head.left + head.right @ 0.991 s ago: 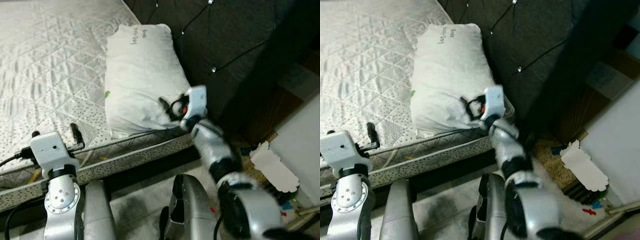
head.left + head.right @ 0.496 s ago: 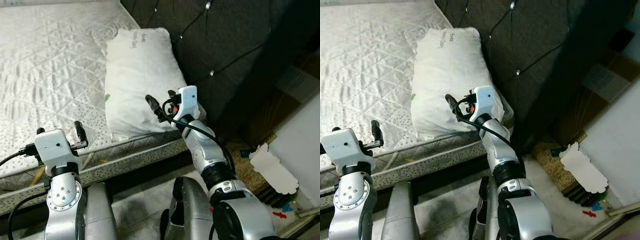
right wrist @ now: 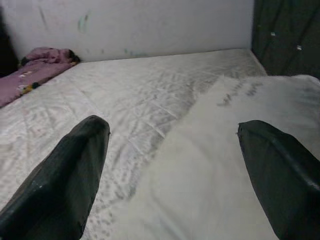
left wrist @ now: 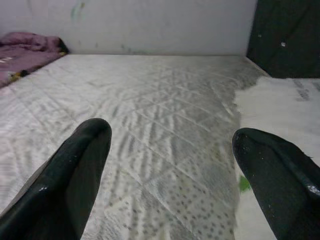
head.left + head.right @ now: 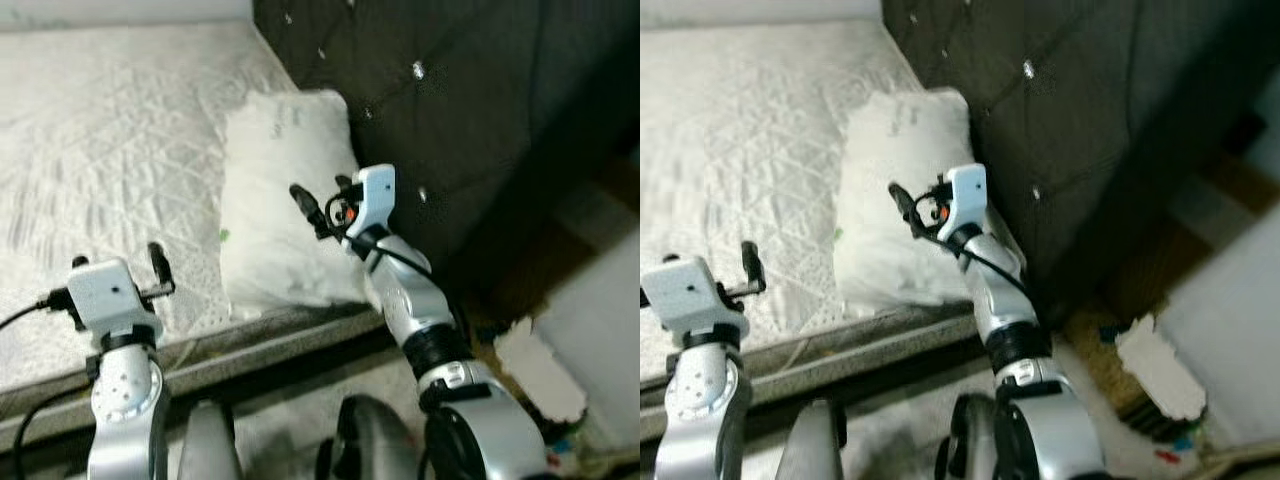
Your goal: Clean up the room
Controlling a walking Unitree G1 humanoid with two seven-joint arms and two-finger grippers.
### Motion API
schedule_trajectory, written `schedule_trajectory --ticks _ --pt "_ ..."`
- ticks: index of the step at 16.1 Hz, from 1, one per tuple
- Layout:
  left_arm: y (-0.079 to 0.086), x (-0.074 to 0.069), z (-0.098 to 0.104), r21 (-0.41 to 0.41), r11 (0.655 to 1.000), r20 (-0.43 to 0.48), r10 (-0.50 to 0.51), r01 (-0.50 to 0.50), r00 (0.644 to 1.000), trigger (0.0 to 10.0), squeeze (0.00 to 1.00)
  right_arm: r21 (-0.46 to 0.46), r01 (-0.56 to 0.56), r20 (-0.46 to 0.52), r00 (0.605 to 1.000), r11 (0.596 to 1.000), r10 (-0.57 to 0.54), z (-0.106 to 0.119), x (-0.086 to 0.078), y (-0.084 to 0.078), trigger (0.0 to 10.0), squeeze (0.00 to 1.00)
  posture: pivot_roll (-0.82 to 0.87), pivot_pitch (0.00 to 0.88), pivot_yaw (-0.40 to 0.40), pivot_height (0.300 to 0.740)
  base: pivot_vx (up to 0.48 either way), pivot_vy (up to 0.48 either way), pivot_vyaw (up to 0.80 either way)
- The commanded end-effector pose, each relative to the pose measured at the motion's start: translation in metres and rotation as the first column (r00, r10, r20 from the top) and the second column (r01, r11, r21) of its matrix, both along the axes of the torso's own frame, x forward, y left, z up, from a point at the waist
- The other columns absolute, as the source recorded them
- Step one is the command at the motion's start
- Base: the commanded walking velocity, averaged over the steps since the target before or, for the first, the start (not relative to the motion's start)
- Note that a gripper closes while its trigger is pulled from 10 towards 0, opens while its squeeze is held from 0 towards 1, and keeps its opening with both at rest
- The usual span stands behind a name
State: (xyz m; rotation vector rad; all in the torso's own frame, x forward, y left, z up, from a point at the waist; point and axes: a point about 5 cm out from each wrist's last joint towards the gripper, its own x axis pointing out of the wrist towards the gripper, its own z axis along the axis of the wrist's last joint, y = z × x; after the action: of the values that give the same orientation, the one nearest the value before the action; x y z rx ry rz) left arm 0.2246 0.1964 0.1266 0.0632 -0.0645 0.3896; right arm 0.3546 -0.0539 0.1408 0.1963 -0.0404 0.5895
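Observation:
A white pillow [image 5: 280, 215] lies at the head end of the quilted mattress [image 5: 100, 130], against the dark tufted headboard [image 5: 460, 80]. My right gripper [image 5: 320, 195] hovers open just above the pillow's near half with nothing between its fingers; in the right wrist view the pillow [image 3: 225, 170] lies under the open gripper [image 3: 172, 132]. My left gripper [image 5: 117, 257] stands open over the mattress's near edge, apart from the pillow [image 4: 280, 100], also holding nothing [image 4: 172, 132].
A purple cloth [image 3: 45, 60] is bunched at the mattress's far corner by the wall. A white scalloped sheet [image 5: 535, 365] lies on the floor at the right, beside the bed frame. The eye views are blurred.
One second ago the right gripper was down at the pillow's near corner; it has since risen and now hovers open above the pillow. The camera has shifted, sliding the whole scene down.

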Motion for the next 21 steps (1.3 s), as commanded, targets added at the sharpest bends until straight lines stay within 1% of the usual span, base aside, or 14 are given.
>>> schedule_trajectory --ticks 1,2,4,8,12,14,15,17,20,21 --pt "-0.0002 0.0007 -0.0006 -0.005 1.000 -0.001 0.005 -0.005 1.000 10.0 0.00 0.003 -0.003 0.012 1.000 1.000 0.003 0.0039 -0.0002 -0.0013 10.0 0.00 0.09 0.021 -0.079 0.732 0.000 0.000 0.00" --pt "0.0001 0.0006 -0.0019 -0.008 1.000 -0.005 0.011 -0.011 1.000 10.0 0.00 0.003 -0.003 0.012 1.000 1.000 0.003 0.0039 -0.0003 -0.0014 10.0 0.00 0.09 0.021 -0.077 0.740 0.000 0.000 0.00" --pt "-0.0006 0.0028 -0.0055 0.024 0.999 -0.035 0.037 -0.036 0.999 10.0 0.00 0.002 -0.001 0.014 1.000 1.000 0.001 0.0038 -0.0003 -0.0011 10.0 0.00 0.09 0.018 -0.072 0.740 0.000 0.000 0.00" --pt "-0.0020 0.0056 -0.0051 -0.011 1.000 -0.025 0.014 -0.014 1.000 10.0 0.00 0.000 -0.011 -0.001 1.000 1.000 0.011 -0.0010 -0.0041 0.0002 10.0 0.00 0.08 0.012 -0.071 0.740 0.000 0.000 0.00" --pt "-0.0017 0.0077 -0.0057 -0.003 1.000 -0.027 0.016 -0.017 0.999 10.0 0.00 -0.001 -0.016 -0.020 1.000 1.000 0.016 -0.0041 -0.0063 0.0014 10.0 0.00 0.08 0.009 -0.071 0.740 0.000 0.000 0.00" --pt "-0.0017 0.0081 -0.0051 0.004 1.000 -0.026 0.018 -0.018 0.999 10.0 0.00 -0.019 0.000 0.003 1.000 1.000 0.001 -0.0010 -0.0046 -0.0006 10.0 0.00 0.08 0.009 -0.071 0.740 0.000 0.000 0.00" --pt "-0.0017 0.0081 -0.0051 0.006 1.000 -0.027 0.019 -0.019 0.999 10.0 0.00 -0.029 0.001 0.014 1.000 1.000 -0.001 0.0001 -0.0045 -0.0006 10.0 0.00 0.08 0.009 -0.072 0.740 0.000 0.000 0.80" --pt "-0.0017 0.0081 -0.0052 0.008 1.000 -0.028 0.020 -0.020 0.999 10.0 0.00 -0.008 0.010 -0.002 1.000 1.000 -0.010 -0.0009 -0.0048 0.0001 10.0 0.00 0.08 0.009 -0.071 0.740 0.000 0.000 0.80" --pt "-0.0014 0.0083 -0.0043 0.016 0.999 -0.022 0.030 -0.029 0.999 10.0 0.00 -0.012 0.024 -0.006 1.000 1.000 -0.024 -0.0017 -0.0046 -0.0007 10.0 0.00 0.08 0.013 -0.070 0.740 0.000 0.000 0.00" --pt "-0.0017 0.0081 -0.0044 0.008 1.000 -0.020 0.027 -0.027 0.999 10.0 0.00 -0.011 0.026 -0.006 1.000 1.000 -0.026 -0.0018 -0.0045 -0.0014 10.0 0.00 0.08 0.013 -0.070 0.740 0.000 0.000 0.00"
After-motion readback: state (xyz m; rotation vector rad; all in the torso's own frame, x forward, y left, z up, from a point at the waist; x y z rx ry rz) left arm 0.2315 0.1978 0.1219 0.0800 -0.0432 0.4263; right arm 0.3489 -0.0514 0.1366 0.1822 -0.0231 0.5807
